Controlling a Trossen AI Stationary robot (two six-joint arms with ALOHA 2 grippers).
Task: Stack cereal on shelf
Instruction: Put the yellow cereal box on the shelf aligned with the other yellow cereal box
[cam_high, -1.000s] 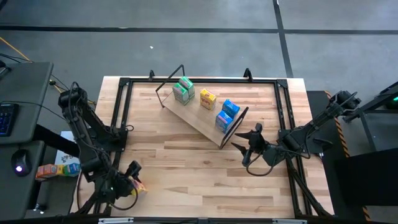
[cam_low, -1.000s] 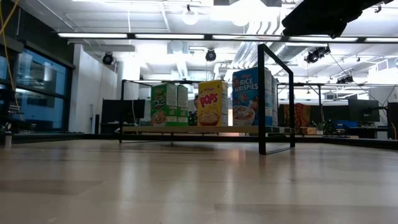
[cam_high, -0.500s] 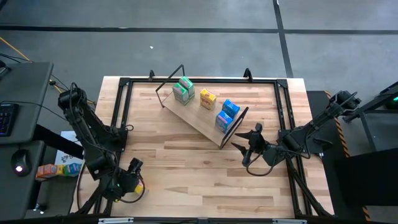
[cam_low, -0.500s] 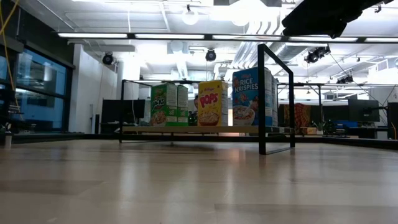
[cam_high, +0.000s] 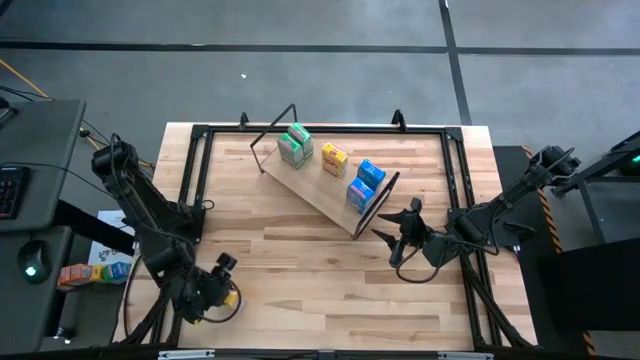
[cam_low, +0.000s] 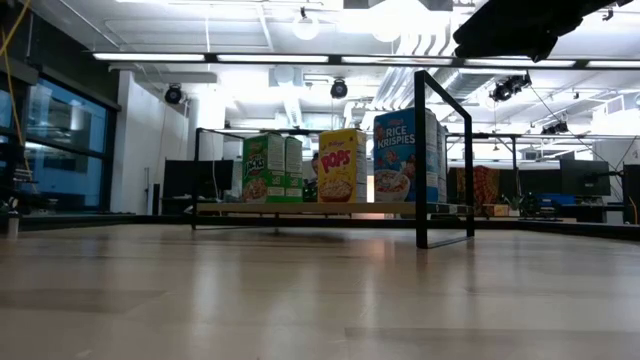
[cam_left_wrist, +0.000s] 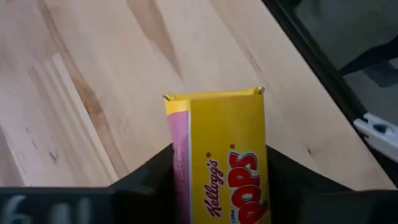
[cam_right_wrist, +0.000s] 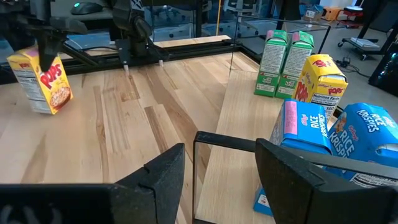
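Observation:
The shelf (cam_high: 318, 188) is a light wood board on black wire legs, standing slantwise at the table's far middle. On it stand two green cereal boxes (cam_high: 295, 145), a yellow one (cam_high: 333, 158) and two blue ones (cam_high: 365, 180). The low view shows them in a row: green (cam_low: 265, 168), yellow (cam_low: 342, 165), blue (cam_low: 405, 155). Another yellow cereal box (cam_right_wrist: 40, 81) is at the table's near left corner, with my left gripper (cam_high: 222, 292) closing on it. My right gripper (cam_right_wrist: 221, 155) stands open at the shelf's right end, its fingers just short of the wire leg (cam_right_wrist: 224, 138). My left gripper has the yellow box between its two fingers, one on the pink narrow side (cam_left_wrist: 179, 155) and one on the opposite side. It is at the upper end, slanting down from above. The box is tilted below the fingers (cam_right_wrist: 50, 38); whether its lower end touches the table I cannot tell.
A black frame rail (cam_high: 195, 180) runs round the tabletop. Bare wood (cam_high: 330, 295) lies between the near edge and the shelf. Off the table's left side are a desk with a mouse (cam_high: 30, 268) and some coloured items (cam_high: 90, 272).
My left gripper has moved a little toward the table's right edge, swinging inward over the near left corner, and the yellow box has come along with it. The right arm and the boxes on the shelf have kept still.

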